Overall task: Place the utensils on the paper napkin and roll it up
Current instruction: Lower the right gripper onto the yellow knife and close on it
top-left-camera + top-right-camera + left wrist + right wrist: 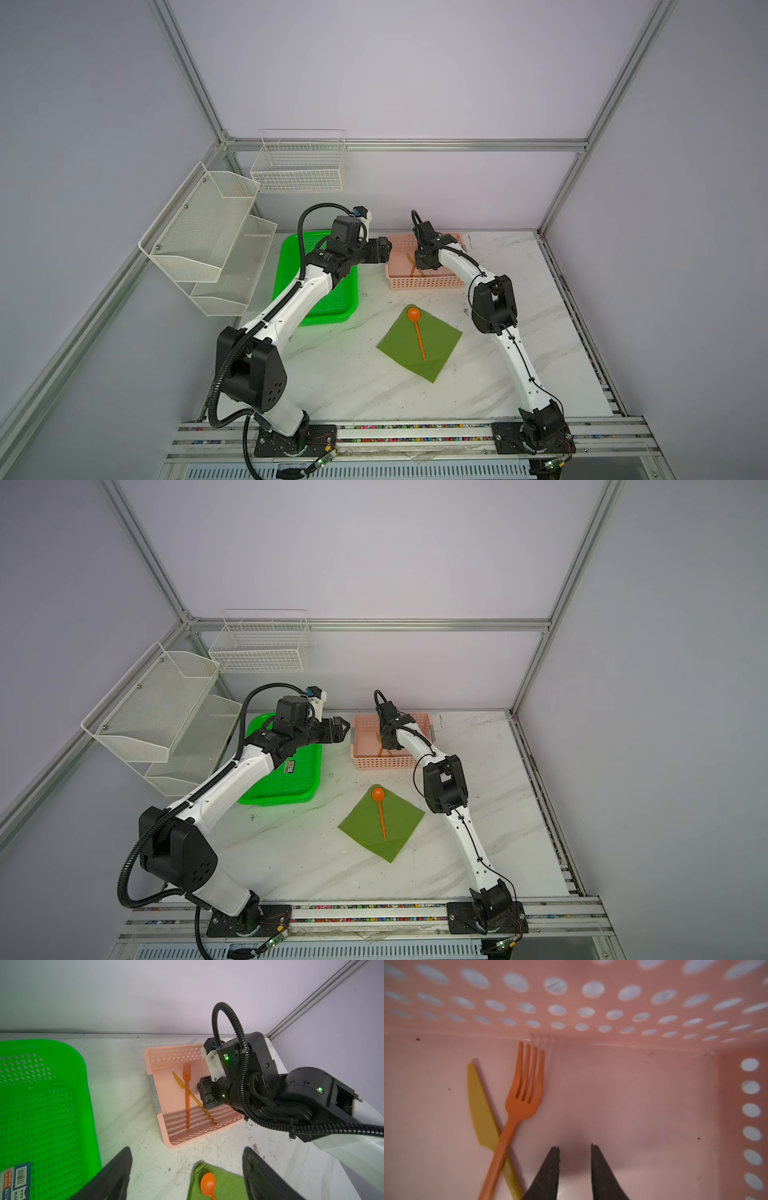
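An orange spoon (pixel 417 332) lies on the olive-green paper napkin (pixel 399 345) in mid-table, its bowl toward the back; both top views show it (pixel 380 812). The orange fork (pixel 187 1093) lies crossed over the yellowish knife (pixel 180 1084) inside the pink basket (pixel 178 1055). My right gripper (pixel 575 1147) is down in that basket, open a narrow way with nothing between its fingers, just beside the fork's (pixel 525 1093) handle and the knife (pixel 479 1109). My left gripper (pixel 187 1151) hangs wide open and empty between the green tray and the pink basket (pixel 424 283).
A neon-green perforated tray (pixel 328 307) sits at back left under my left arm. White mesh shelves (pixel 208 232) hang on the left wall and a wire basket (pixel 299 166) on the back wall. My right arm (pixel 494 307) stretches past the napkin's right side.
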{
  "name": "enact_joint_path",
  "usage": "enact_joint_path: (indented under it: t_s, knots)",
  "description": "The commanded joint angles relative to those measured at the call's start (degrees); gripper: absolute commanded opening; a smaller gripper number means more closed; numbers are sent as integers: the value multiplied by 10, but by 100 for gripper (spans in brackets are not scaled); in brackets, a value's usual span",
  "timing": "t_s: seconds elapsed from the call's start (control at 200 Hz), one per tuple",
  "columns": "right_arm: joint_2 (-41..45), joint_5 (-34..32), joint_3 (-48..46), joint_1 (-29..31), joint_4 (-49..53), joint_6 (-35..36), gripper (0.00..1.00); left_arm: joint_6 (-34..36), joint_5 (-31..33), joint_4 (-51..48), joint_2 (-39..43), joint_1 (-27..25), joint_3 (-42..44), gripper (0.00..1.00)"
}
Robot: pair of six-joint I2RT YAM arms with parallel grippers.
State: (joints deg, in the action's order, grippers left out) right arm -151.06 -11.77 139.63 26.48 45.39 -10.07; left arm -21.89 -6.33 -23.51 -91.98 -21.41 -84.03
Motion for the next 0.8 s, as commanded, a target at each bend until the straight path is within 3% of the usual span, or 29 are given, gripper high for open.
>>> enact_joint_path:
  t_s: [0.0, 0.165, 0.27, 0.795]
  knots:
    - [28, -13, 10, -6, 34, -3, 30, 6, 5, 16, 30, 9, 24, 82]
    - [78, 57, -45, 0, -28, -1, 34, 5, 7, 18, 38, 14, 31, 82]
    - [65, 83, -23, 1, -16, 10, 36, 5, 7, 19, 43, 17, 34, 82]
    - [-7, 105, 37, 3, 52, 43, 43, 0, 2, 25, 57, 37, 58, 82]
